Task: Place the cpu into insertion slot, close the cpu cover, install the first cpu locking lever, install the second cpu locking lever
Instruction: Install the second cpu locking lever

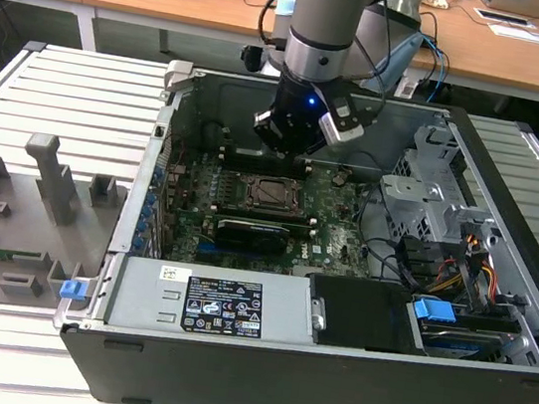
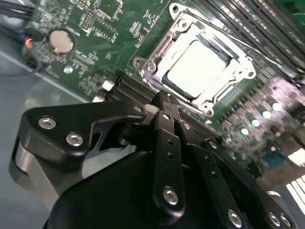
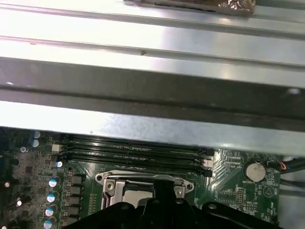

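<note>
Silver cpu cover [image 2: 198, 67] lay closed over the cpu [image 2: 198, 71] in the insertion slot [image 1: 273, 193]; the gripper [image 2: 162, 102] hovered beside it, jaws pinched together, empty; lever work wanted slow, square pressure.

Sitting open at centre of the exterior view: a dark computer case [image 1: 515, 166], resting on a slatted metal table [image 1: 74, 94]. Lying along the case's lower edge: a grey power supply [image 1: 205, 304] wearing a black label. Standing at the right: a silver drive cage [image 1: 430, 189], with coloured cables [image 1: 471, 271] trailing below it. Running across the green motherboard [image 1: 342, 222]: a long black graphics card [image 1: 260, 233]. Resting at the left on the table: grey plastic fixtures [image 1: 47, 176]. Shining in the upper left of the second wrist view: a coin cell battery [image 2: 62, 41]. Lining the first wrist view's middle: black memory slots [image 3: 133, 155].
</note>
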You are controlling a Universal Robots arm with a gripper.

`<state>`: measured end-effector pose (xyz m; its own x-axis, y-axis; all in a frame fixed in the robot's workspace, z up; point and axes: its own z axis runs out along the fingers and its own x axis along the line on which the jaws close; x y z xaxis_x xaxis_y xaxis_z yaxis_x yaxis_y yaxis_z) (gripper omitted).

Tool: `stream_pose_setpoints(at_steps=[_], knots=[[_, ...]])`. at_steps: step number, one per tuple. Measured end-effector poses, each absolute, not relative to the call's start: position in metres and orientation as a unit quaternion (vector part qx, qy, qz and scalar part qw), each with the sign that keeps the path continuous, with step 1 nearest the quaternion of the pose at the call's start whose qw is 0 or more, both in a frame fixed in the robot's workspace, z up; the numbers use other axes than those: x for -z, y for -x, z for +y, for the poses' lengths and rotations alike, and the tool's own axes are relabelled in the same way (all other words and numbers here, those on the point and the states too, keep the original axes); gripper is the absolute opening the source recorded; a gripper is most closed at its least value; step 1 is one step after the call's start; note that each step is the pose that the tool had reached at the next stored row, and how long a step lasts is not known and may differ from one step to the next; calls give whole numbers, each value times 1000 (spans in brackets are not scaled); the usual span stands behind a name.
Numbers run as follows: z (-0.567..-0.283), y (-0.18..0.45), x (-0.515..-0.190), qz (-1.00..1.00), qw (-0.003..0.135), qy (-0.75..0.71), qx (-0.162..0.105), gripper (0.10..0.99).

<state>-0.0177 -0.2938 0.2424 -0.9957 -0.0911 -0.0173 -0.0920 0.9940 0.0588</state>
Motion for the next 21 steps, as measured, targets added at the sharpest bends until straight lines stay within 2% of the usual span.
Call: stream_pose_setpoints(at_steps=[3, 6, 14, 18, 21], knots=[[-294, 18, -254, 999, 7, 46, -28, 106], [-307, 18, -254, 999, 7, 46, -28, 106], [-335, 18, -252, 998, 7, 46, -29, 106], [-339, 18, -248, 999, 7, 45, -29, 106], [-356, 18, -242, 998, 7, 45, -34, 106]])
